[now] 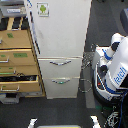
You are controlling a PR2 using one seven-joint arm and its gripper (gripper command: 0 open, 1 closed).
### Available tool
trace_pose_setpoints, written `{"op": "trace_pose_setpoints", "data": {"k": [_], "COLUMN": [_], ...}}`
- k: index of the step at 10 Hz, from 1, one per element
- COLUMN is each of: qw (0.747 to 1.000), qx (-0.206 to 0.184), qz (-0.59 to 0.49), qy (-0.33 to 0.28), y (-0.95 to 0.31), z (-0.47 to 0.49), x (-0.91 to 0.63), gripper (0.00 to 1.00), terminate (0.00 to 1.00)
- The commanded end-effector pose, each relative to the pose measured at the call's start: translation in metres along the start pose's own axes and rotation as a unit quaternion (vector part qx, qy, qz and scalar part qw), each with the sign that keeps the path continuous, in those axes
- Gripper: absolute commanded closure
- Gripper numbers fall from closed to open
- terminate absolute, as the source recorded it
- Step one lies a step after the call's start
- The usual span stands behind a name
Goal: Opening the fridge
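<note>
At the bottom edge of the exterior view, nearest the camera, two pale tips (32, 121) poke into the picture over the dark floor (60, 110), too cropped to identify. Beyond them, taking the fridge (62, 45) as the landmark: it stands tall and white at the middle of the scene, its two lower drawers (60, 62) closed, each with a curved silver handle (60, 80). Its large upper door (62, 25) lies flush with the body and carries a small green-and-white sticker (43, 8) near the top. On the exterior view's right of the fridge, just beside its lower drawers, stands the white robot (114, 67) with blue lettering on its body and dark cables at its base. No hand is visible, so whether it is apart or together cannot be told. On the exterior view's left of the fridge, touching its side, is a tan wooden cabinet (17, 55), one of whose lower drawers (19, 78) is pulled out, showing dark contents.
</note>
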Motion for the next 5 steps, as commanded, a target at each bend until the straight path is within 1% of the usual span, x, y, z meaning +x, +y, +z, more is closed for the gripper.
{"op": "trace_pose_setpoints", "data": {"k": [1,2,3,5], "qw": [0.999,0.997,0.996,0.997], "qx": [-0.034,-0.074,-0.084,-0.077], "qz": [0.005,0.028,0.032,0.029], "qy": [0.005,0.021,0.023,0.009], "y": [0.004,0.019,0.032,0.052], "z": [-0.001,-0.005,-0.005,0.004], "x": [0.005,0.014,0.023,0.048], "gripper": [0.0,0.0,0.0,0.0], "terminate": [0.0,0.0,0.0,0.0]}}
